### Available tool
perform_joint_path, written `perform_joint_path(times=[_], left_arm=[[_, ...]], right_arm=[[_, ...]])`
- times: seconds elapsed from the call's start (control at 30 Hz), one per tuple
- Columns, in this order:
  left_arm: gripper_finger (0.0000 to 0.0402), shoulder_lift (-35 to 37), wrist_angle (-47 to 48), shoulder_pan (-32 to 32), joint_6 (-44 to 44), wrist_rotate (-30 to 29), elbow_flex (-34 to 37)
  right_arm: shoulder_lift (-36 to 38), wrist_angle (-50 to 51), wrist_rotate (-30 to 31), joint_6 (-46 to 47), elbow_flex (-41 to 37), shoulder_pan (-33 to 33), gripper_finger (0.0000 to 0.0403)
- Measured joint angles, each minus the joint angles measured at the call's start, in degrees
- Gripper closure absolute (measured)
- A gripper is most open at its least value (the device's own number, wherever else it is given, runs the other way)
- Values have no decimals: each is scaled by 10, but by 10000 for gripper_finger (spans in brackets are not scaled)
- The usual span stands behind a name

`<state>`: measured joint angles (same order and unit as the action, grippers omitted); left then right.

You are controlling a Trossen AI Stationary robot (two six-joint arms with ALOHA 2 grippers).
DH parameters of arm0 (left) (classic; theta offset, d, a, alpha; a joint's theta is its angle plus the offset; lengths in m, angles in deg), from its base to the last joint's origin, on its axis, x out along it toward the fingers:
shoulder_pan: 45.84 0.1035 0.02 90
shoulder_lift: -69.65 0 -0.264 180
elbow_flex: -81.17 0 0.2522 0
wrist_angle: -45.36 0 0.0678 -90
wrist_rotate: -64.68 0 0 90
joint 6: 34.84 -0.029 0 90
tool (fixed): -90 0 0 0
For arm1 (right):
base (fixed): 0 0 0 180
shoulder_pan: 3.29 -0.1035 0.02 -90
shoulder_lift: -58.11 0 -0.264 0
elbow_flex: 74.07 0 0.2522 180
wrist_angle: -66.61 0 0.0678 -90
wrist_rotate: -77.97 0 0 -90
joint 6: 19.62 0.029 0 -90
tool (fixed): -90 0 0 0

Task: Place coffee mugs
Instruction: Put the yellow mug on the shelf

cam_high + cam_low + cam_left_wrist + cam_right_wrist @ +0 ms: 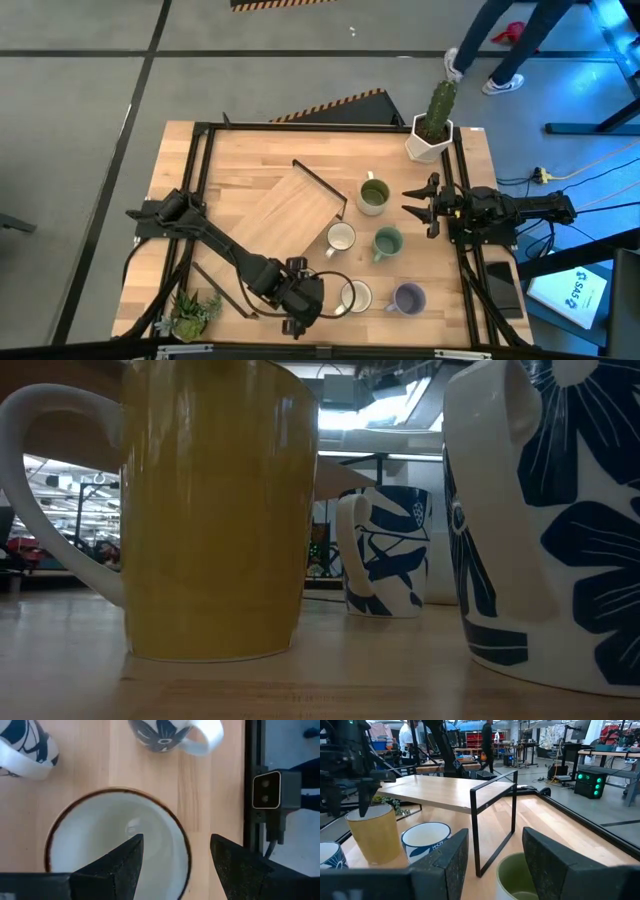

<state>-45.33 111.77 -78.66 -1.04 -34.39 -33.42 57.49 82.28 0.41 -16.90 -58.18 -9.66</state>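
Observation:
Six mugs stand on the table to the right of the wooden riser. My left gripper (322, 300) is open over the cream mug (354, 296) at the near edge. This mug is yellow outside (215, 510) with a brown rim (186, 851). One finger (131, 857) hangs above its opening and the other (226, 857) just outside the rim, with the wall below them untouched. Beside it stands a white mug with blue flowers, then a lavender mug (408, 299). Farther back are a teal mug (387, 242), a white mug (341, 238) and the olive-lined mug (373, 194). My right gripper (418, 204) is open, level, just right of the olive-lined mug (517, 877).
The wooden riser on black legs (296, 205) stands mid-table, left of the mugs. A white cactus pot (431, 128) sits at the far right corner and a small plant (195, 313) at the near left. Black frame rails (462, 250) edge the table. A person (510, 35) walks beyond the far side.

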Motion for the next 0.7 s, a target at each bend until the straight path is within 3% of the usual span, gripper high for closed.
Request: perform_joint_path(times=[0.43, 0.57, 0.7], left_arm=[[204, -38, 5, 2, 0, 30, -1], [251, -38, 4, 5, 9, 27, -1], [326, -36, -5, 10, 21, 31, -1]], right_arm=[[0, 0, 0, -2, 0, 0, 226], [0, 0, 0, -2, 0, 0, 226], [0, 0, 0, -2, 0, 0, 226]])
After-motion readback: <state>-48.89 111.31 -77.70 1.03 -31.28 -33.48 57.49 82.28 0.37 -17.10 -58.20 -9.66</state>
